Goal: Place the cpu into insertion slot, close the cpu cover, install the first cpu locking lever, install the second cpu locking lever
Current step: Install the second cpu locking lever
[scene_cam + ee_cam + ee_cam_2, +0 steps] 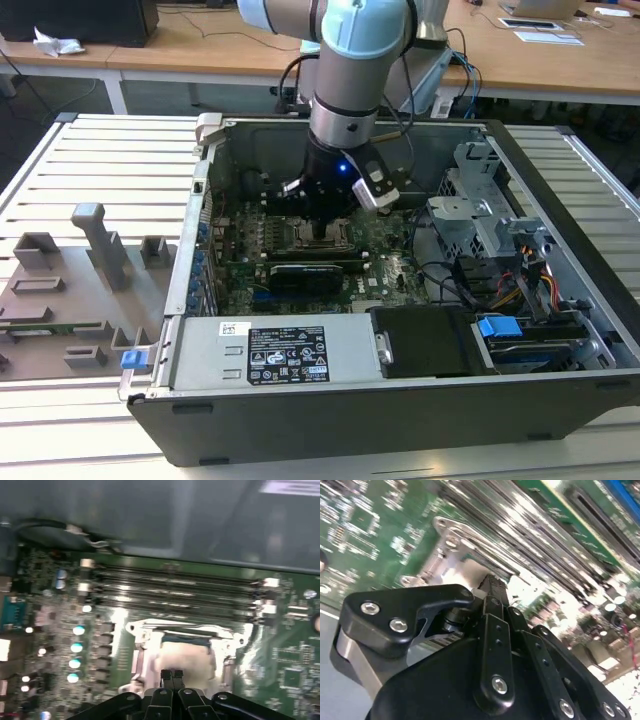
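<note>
An open computer case (560, 190) lies on a slatted white table (110, 165). Along its near edge sits a grey power supply (270, 350) with a white label, and just beside it, toward the exterior view's right, a black drive bay (425, 340) with a blue clip (498, 326). Coloured cables (520, 285) run near the metal drive cage (470, 200). Grey fixture blocks (95, 245) stand on the table at the exterior view's left. Long memory slots (175, 587) cross the green motherboard (295, 665).

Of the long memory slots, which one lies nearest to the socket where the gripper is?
The slot bordering the socket's silver frame in the first wrist view; the other slots lie beyond it, toward the case wall. The gripper hangs over the socket.
</note>
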Controlling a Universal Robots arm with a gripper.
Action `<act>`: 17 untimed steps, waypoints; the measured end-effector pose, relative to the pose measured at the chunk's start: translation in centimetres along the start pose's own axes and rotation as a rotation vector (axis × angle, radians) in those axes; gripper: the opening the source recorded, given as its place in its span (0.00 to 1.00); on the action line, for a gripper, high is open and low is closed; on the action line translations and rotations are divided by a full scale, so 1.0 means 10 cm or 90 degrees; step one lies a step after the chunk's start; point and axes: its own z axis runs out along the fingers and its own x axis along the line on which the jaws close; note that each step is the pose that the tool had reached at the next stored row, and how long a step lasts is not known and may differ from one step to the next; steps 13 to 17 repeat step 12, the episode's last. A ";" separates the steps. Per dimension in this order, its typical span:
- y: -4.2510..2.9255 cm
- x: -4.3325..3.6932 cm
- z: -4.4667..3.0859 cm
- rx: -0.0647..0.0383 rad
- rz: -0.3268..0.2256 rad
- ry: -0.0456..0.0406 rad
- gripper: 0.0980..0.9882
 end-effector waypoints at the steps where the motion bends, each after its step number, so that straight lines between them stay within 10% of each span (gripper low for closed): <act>1: 0.005 -0.008 -0.014 0.003 0.000 0.0004 0.01; 5: 0.020 -0.003 -0.202 0.006 0.000 0.0007 0.01; 17: 0.020 -0.001 -0.215 0.006 0.000 0.0007 0.01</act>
